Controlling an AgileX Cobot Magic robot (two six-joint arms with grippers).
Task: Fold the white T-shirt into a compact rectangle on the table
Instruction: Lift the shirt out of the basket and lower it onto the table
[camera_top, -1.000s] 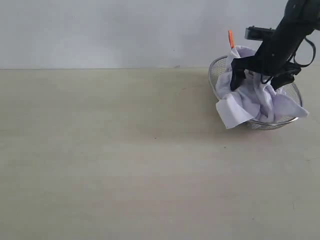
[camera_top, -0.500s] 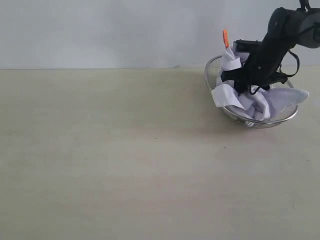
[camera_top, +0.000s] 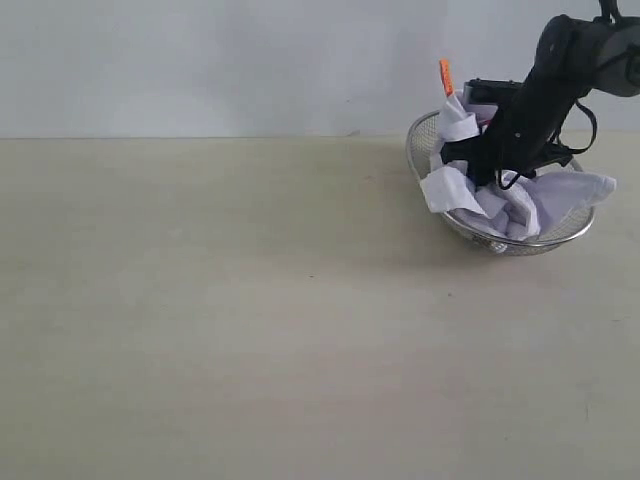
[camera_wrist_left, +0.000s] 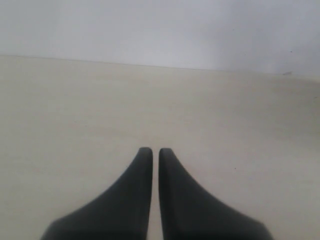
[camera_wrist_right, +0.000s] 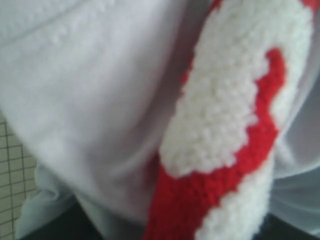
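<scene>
The white T-shirt (camera_top: 510, 205) lies crumpled in the silver wire-mesh basket (camera_top: 425, 135) at the back right of the table (camera_top: 250, 300). Its orange neck tag (camera_top: 445, 75) sticks up above the rim. My right gripper (camera_top: 490, 165) is sunk into the cloth from above and looks shut on a bunch of it. The right wrist view is filled with the white T-shirt (camera_wrist_right: 100, 90) and its red, white-outlined lettering (camera_wrist_right: 220, 190); the fingers are hidden there. My left gripper (camera_wrist_left: 151, 150) hangs shut over the bare table (camera_wrist_left: 75, 110), holding nothing, and is out of the exterior view.
A pale wall runs behind the table's far edge. The basket stands close to that edge and sits slightly tilted. Its mesh (camera_wrist_right: 10, 160) shows at one side of the right wrist view. Wide tabletop stretches to the left and front of the basket.
The right gripper dropped into the shirt and its spread fingers came together on the cloth. The basket and shirt shifted slightly left, and the orange tag moved left.
</scene>
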